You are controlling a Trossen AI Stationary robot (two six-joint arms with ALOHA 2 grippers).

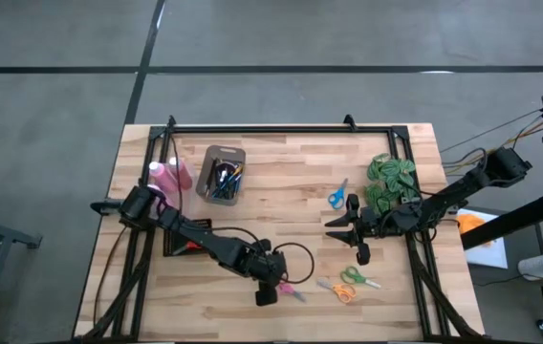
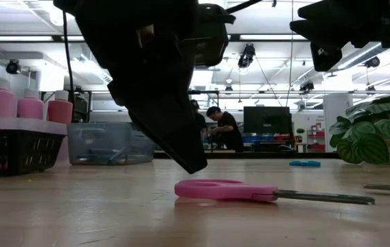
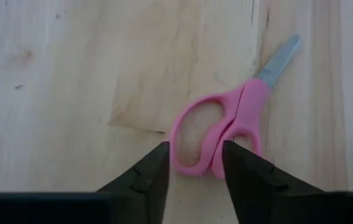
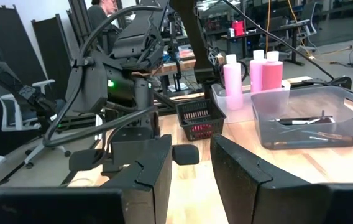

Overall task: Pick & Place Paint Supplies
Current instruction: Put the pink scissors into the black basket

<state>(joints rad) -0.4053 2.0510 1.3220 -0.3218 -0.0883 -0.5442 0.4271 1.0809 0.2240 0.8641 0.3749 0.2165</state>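
Pink scissors lie on the table below the left tool's parted, empty fingers.

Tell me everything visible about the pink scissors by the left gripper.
The pink scissors have glossy plastic-looking loop handles and short grey metal blades, closed. They lie flat on the wooden table near its front edge. The left gripper is just above the handles, fingers parted on either side of one loop, not visibly gripping it.

Pink bottles left of clear brush bin
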